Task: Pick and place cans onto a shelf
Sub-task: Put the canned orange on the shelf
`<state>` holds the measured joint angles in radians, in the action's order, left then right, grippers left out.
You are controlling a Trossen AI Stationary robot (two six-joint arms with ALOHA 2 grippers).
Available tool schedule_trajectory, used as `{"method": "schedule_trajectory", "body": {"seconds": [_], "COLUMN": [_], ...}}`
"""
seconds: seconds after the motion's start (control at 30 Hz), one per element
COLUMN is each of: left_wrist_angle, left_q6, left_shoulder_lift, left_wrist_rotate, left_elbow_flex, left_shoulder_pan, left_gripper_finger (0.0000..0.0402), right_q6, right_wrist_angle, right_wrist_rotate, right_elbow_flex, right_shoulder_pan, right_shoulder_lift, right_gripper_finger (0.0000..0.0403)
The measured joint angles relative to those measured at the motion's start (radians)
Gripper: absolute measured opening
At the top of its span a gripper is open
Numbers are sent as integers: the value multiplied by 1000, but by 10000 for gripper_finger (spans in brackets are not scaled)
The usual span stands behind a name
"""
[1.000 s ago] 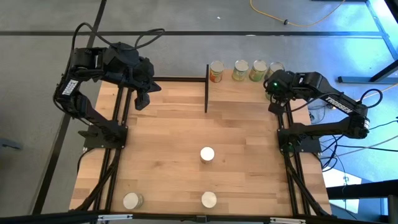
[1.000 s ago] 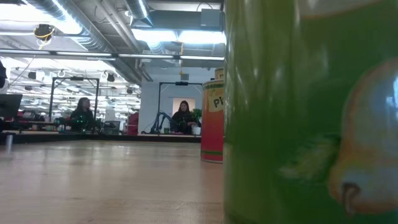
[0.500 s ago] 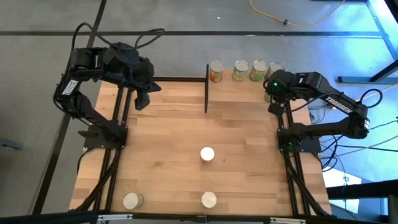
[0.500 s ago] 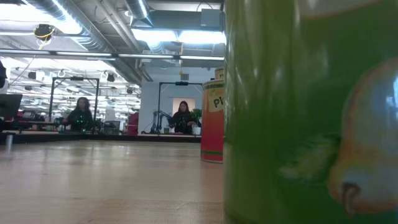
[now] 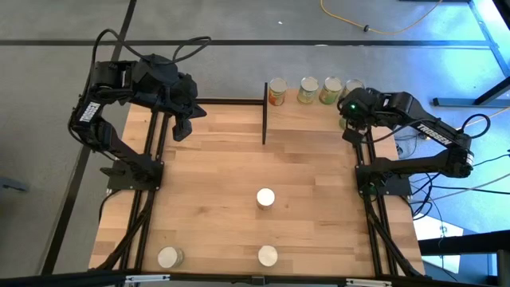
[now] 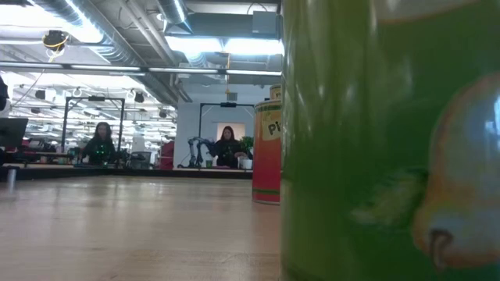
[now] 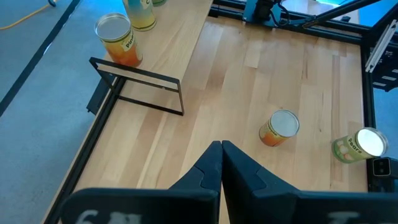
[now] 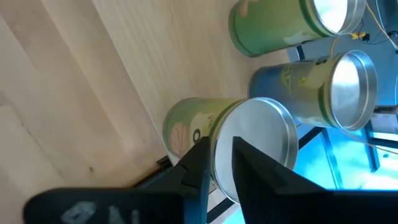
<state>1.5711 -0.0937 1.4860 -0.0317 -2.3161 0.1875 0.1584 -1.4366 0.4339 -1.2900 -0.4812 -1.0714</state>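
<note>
Though five cans (image 5: 307, 89) stand on the shelf (image 5: 307, 115), three remain on the tabletop (image 5: 215, 175); your right tool (image 8: 219, 148) is slightly spread.

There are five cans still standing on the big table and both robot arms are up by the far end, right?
Not five. The high view shows three cans on the table: one in the middle and two at the near edge. Both arms are indeed at the far end.

Five cans (image 5: 315, 89) line the shelf (image 5: 311, 115); three stand on the tabletop (image 5: 223, 191).
</note>
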Motion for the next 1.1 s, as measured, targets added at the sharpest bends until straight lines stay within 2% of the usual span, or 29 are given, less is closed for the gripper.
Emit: {"method": "schedule_trajectory", "body": {"seconds": [0.33,0.57,0.63,0.73,0.9,0.97,1.1], "left_wrist_angle": [0,0,0,0,0,0,0], "left_q6": [0,0,0,0,0,-1,-1], "left_shoulder_lift": [0,0,0,0,0,0,0], "left_wrist_rotate": [0,0,0,0,0,0,0], "left_elbow_flex": [0,0,0,0,0,0,0], "left_shoulder_pan": [0,0,0,0,0,0,0], "left_gripper_finger": [0,0,0,0,0,0,0], "right_q6": [7,0,-22,-35,-16,-3,-46], "right_wrist_angle": [5,5,5,5,-12,-25,-67], "right_wrist_rotate": [-9,-11,-55,-177,-355,-397,-409], "right_elbow_flex": [-7,-119,-161,-214,-237,-226,-182], "right_shoulder_pan": [0,0,0,0,19,27,43], "right_shoulder_lift": [0,1,0,1,3,3,2], "right_gripper_finger": [69,69,69,64,25,8,6]}}
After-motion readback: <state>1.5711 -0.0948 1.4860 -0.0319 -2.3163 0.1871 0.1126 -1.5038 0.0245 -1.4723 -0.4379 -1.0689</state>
